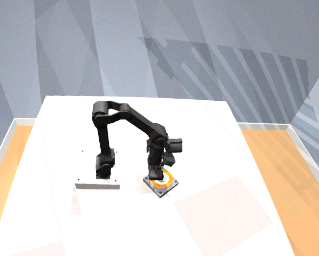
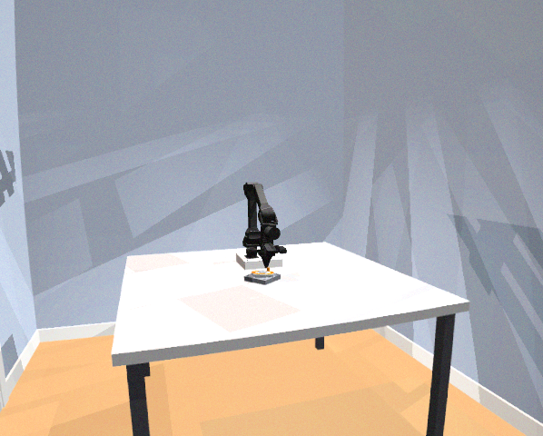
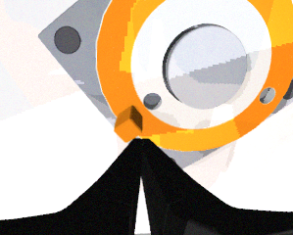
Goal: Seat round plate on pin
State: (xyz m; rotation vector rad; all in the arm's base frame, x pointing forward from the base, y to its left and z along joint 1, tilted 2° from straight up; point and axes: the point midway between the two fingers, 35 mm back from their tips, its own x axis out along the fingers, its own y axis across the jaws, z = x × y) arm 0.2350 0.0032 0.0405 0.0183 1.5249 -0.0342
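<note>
The round plate (image 1: 168,184) (image 2: 256,272) (image 3: 109,64), a white disc with an orange ring, sits around the grey post (image 3: 212,66) on the square grey base (image 1: 160,192) (image 2: 262,280) (image 3: 84,61). In the wrist view its orange tab (image 3: 128,124) stands at the lower left rim, with a dark round hole (image 3: 152,101) just inward. A second hole (image 3: 268,95) lies at the right and shows part light, part grey. I cannot make out the pin or how much the plate tilts. My gripper (image 2: 266,267) (image 3: 140,145) is shut and empty, its tips right beside the tab; contact is unclear.
The base lies on the white table (image 1: 126,220) (image 2: 356,300). The arm's white mounting block (image 1: 97,186) (image 2: 262,263) stands to the left of the base in the top view. Round dark holes mark the base's corners.
</note>
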